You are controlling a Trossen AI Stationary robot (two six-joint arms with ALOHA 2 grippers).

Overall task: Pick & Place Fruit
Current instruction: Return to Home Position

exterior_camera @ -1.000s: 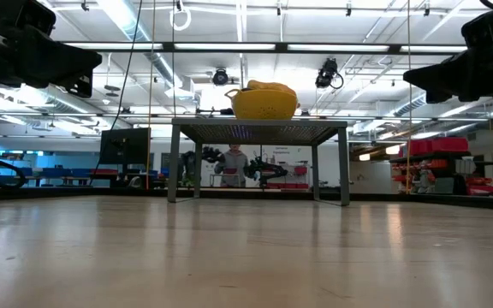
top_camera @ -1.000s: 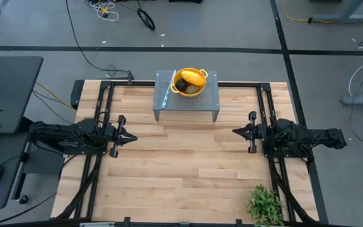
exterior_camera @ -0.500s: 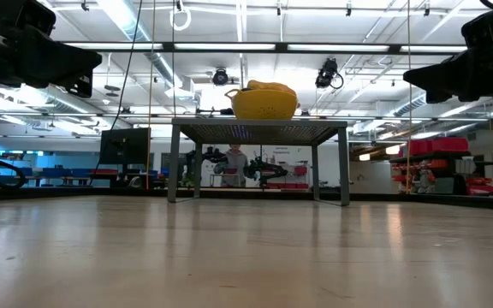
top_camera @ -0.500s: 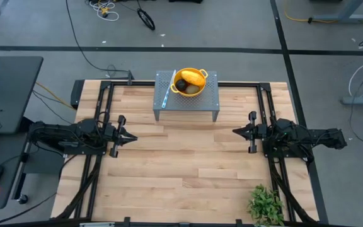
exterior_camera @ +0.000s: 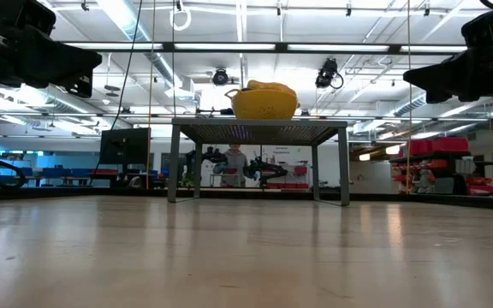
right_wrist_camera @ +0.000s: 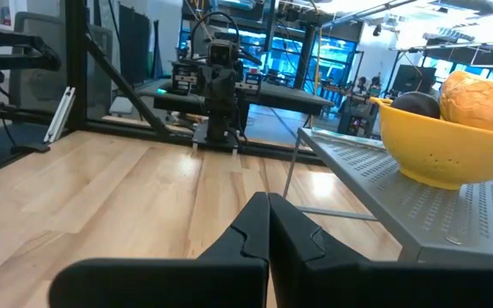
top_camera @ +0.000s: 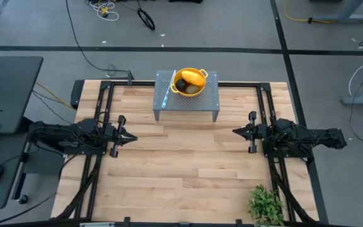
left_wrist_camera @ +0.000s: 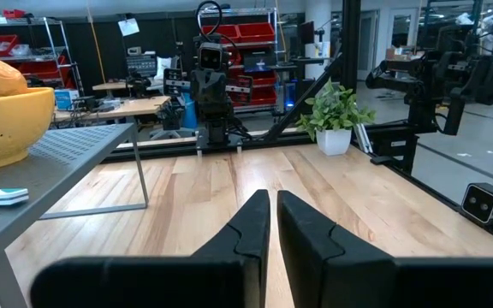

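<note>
Hovering at the table's left side, left gripper [top_camera: 133, 137] shows fingers nearly touching, empty; right gripper [top_camera: 235, 132] opposite, fingers pressed together, empty. Mango [top_camera: 195, 77] and dark plum [top_camera: 181, 84] lie in the yellow colander [top_camera: 189, 92] on the grey shelf [top_camera: 208, 98], knife [top_camera: 166, 94] just beside it.

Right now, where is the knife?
In the high view, the knife lies on the left part of the grey shelf, just left of the yellow colander.

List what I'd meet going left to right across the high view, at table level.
left gripper, fingers shut → knife on the shelf → yellow colander bowl holding the fruit → right gripper, fingers shut
</note>
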